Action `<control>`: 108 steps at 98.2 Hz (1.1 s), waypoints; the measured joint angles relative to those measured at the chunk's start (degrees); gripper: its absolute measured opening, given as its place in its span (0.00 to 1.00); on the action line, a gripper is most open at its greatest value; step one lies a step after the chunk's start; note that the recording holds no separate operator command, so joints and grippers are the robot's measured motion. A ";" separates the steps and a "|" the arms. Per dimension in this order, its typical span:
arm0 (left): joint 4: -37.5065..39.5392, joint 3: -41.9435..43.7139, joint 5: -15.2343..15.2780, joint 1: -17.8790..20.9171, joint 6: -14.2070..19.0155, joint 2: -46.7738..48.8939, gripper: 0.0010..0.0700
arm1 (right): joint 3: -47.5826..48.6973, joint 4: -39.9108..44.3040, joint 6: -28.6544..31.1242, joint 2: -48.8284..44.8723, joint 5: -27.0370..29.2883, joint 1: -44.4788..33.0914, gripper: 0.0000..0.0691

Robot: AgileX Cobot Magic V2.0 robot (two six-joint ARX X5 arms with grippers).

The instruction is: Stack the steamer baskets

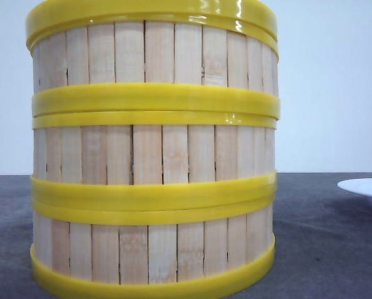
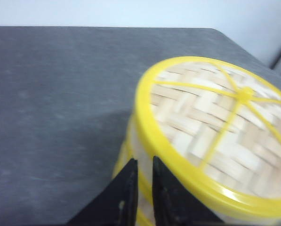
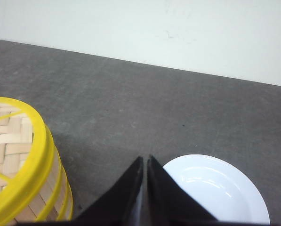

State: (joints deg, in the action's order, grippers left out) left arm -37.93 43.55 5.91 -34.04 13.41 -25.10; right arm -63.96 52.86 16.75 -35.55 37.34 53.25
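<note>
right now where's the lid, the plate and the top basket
lid [image 2: 215, 127], left wrist view, on its woven face
plate [image 3: 215, 188], right wrist view, on its white inner surface
top basket [image 1: 151, 53], front view, on its slatted wall

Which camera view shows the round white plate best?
The right wrist view: the round white plate shows most of its glossy face, lying on the grey table beside the closed right gripper. The front view catches only its rim at the right edge. The left wrist view shows none.
</note>
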 joint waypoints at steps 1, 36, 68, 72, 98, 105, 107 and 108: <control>-0.02 0.00 0.37 0.33 -0.11 0.00 0.03 | 0.00 0.00 0.00 0.00 -0.02 0.00 0.01; 8.98 -8.94 4.90 20.35 -6.64 4.24 0.03 | 0.00 0.00 -0.02 0.00 0.00 0.00 0.01; 23.74 -28.89 4.87 30.34 -13.40 16.28 0.03 | 0.00 0.00 0.00 0.00 -0.02 0.00 0.01; 23.87 -31.30 4.83 30.84 -13.66 17.70 0.03 | 0.00 0.00 0.00 0.00 -0.02 0.00 0.01; 24.96 -40.50 4.33 31.78 -14.10 24.72 0.03 | 0.00 -0.02 0.00 0.00 -0.02 0.00 0.01; 25.92 -40.96 4.20 31.80 -14.10 24.90 0.03 | 0.00 0.00 0.00 0.00 -0.02 0.00 0.01; 26.10 -41.00 4.02 31.80 -14.10 24.90 0.03 | 0.00 0.00 0.00 0.00 0.00 0.00 0.01; 26.23 -41.03 3.96 31.80 -14.10 24.90 0.03 | 0.00 0.00 0.00 0.00 -0.02 0.00 0.01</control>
State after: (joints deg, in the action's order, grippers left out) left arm -11.70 2.52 9.87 -2.24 -0.69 -0.21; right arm -63.96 52.86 16.75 -35.55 37.32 53.25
